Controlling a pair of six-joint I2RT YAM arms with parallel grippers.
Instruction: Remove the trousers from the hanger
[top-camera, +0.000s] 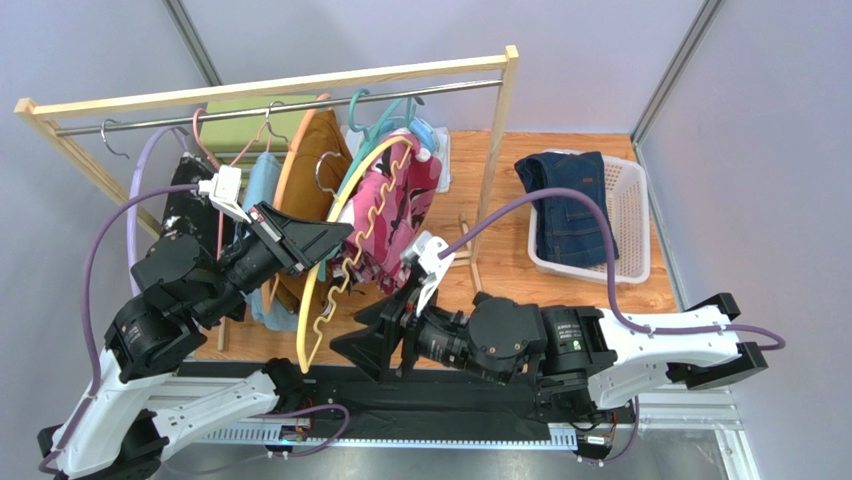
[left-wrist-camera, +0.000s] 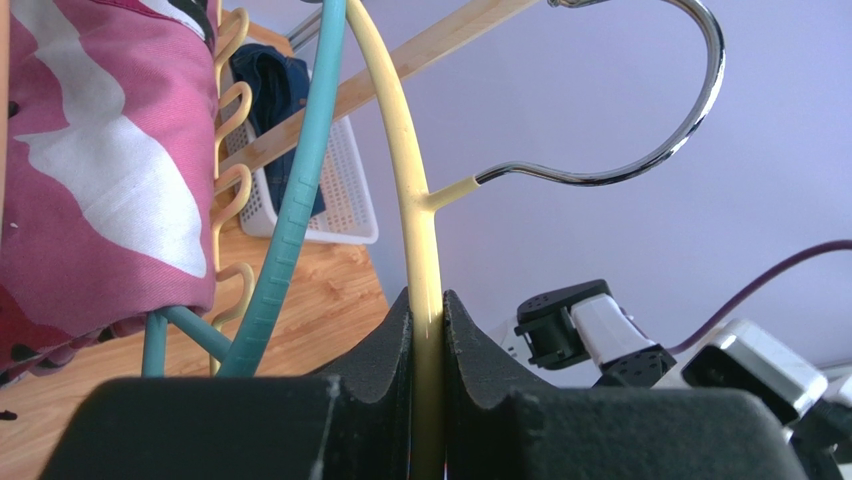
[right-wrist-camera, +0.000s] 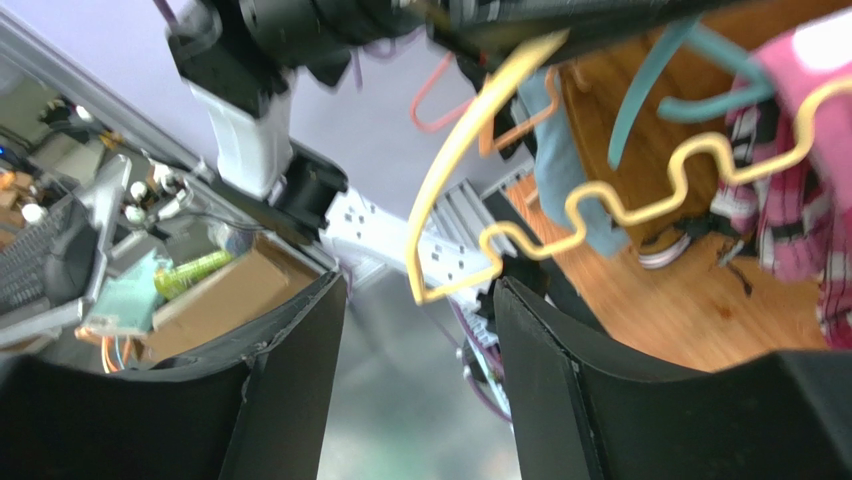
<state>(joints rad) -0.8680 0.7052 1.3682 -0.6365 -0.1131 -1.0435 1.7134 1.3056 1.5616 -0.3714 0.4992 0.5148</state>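
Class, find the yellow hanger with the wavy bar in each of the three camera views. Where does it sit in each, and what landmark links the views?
Top external: the yellow hanger arcs through centre-left, against the pink floral trousers.
Left wrist: upright at centre, clamped in the left gripper.
Right wrist: upper centre, beyond the open right gripper.
Shared landmark: the pink floral trousers, at the left edge in left wrist, top right in right wrist.

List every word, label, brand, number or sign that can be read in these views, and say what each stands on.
No text can be read in any view.
right arm: pale print on its black joint housing, too small to read.
pink floral trousers, yellow hanger, white basket: no lettering shows.
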